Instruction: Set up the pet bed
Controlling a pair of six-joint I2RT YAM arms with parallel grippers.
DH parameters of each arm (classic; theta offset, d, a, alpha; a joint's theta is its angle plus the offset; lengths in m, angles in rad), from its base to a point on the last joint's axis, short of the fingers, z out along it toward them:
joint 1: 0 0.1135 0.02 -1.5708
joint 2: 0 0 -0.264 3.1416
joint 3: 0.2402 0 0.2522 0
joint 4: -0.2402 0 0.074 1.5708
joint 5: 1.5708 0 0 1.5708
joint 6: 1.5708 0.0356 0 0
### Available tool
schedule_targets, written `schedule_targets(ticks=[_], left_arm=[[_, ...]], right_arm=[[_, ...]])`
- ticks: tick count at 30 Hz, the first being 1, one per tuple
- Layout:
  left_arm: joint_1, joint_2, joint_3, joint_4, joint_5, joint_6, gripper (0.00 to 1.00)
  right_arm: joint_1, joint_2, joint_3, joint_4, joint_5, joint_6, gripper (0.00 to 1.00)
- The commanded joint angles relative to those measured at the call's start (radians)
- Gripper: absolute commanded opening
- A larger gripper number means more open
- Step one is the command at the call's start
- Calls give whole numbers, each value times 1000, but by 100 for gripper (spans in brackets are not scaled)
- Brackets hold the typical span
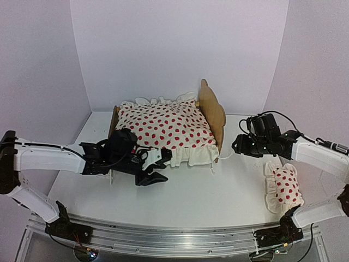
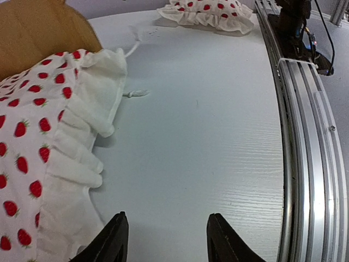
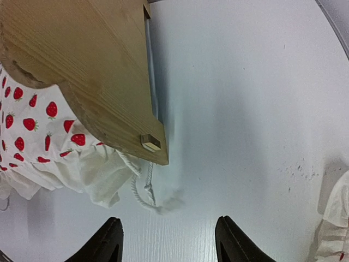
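Standing parted and empty, left gripper [image 2: 166,218] hovers over white table [image 2: 207,136] just beside red-dotted ruffled duvet [image 2: 49,136]; right gripper [image 3: 169,220], equally parted, empty, faces light plywood pet bed [image 3: 103,65].

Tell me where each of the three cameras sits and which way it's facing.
Top external: high behind the robot, looking down at the table; left claw and right claw both show.
Left wrist: low beside the duvet, facing along the table toward the pillow; own fingertips show.
Right wrist: low, facing the pet bed and table beyond; own fingertips show.
All share the duvet.
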Motion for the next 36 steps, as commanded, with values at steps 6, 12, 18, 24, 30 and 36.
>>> schedule_targets(ticks=[6,12,18,24,30,36], left_arm=[[353,-316,-72,-209,9,-121,55],[598,-487,-143,-279,8,-155,53],[709,-572,-295,-437,-40,125,50],[715,-443,-326,-391,-121,321,51],[727,-256,-265,-272,-171,328,38],[733,-191,-295,-192,-173,342,39]], right_arm=[[51,7,176,-91,-74,1,59],[303,218,379,-3,-78,-194,59],[436,425,463,218,-209,-211,58],[506,614,590,267,-314,-205,57],[517,723,590,402,-358,-116,53],[572,879,676,520,-380,-50,53]])
